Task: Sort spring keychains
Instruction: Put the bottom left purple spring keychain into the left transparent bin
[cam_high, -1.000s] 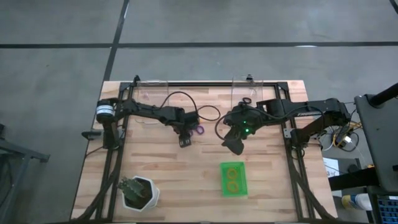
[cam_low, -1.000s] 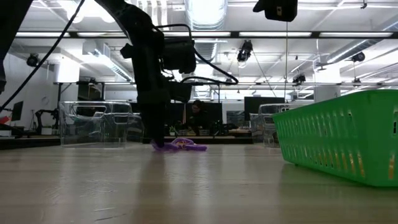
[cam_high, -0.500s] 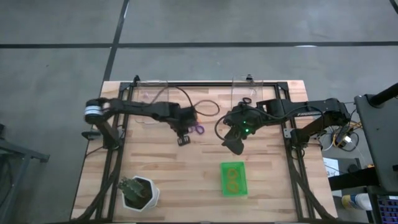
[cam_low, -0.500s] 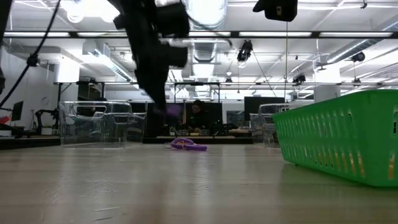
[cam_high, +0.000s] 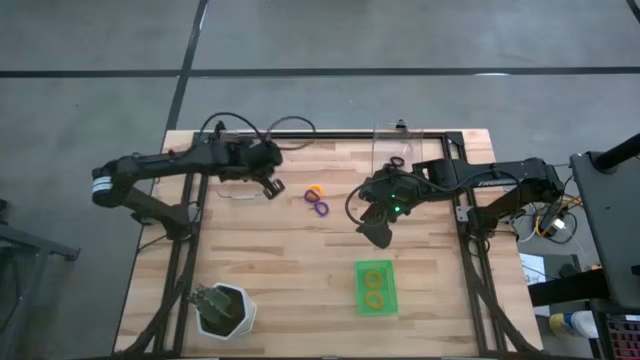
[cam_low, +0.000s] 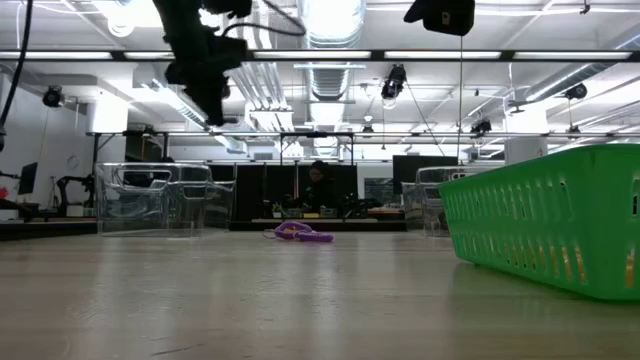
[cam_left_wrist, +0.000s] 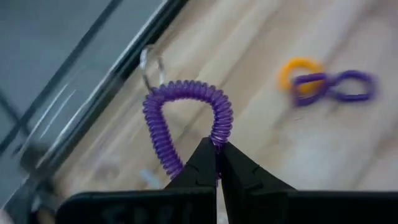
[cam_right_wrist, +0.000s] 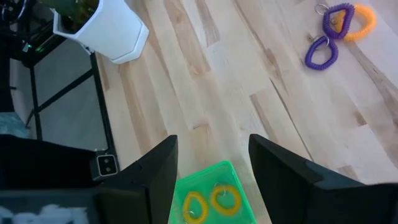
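Observation:
My left gripper (cam_high: 270, 188) is raised near the far-left clear bin (cam_high: 238, 152) and is shut on a purple spring keychain (cam_left_wrist: 186, 118). In the low view this gripper (cam_low: 213, 108) stands high above the table. An orange keychain (cam_high: 315, 191) and two purple ones (cam_high: 321, 208) lie flat on the wood at mid-table; the right wrist view shows two purple loops (cam_right_wrist: 321, 53) beside the orange one (cam_right_wrist: 360, 18). A green tray (cam_high: 375, 288) holds two orange-yellow keychains (cam_right_wrist: 211, 200). My right gripper (cam_high: 378, 236) hovers open right of the loose keychains. My left gripper pinches the purple keychain's coil on one side of the loop (cam_left_wrist: 219, 132) between its two fingertips. The rest of the loop sticks out past the fingers, with a small metal ring (cam_left_wrist: 149, 61) at its far end. The keychain is lifted clear of the table.
A second clear bin (cam_high: 398, 142) stands at the far edge. A white pot with a plant (cam_high: 225, 308) stands at the near left. The green tray (cam_low: 550, 220) fills the low view's right side.
My left gripper has shut on a purple keychain at mid-table, risen with it and swung toward the table's far left, up to the left clear bin. The keychain is lifted clear. The orange and purple keychains it left behind lie uncovered.

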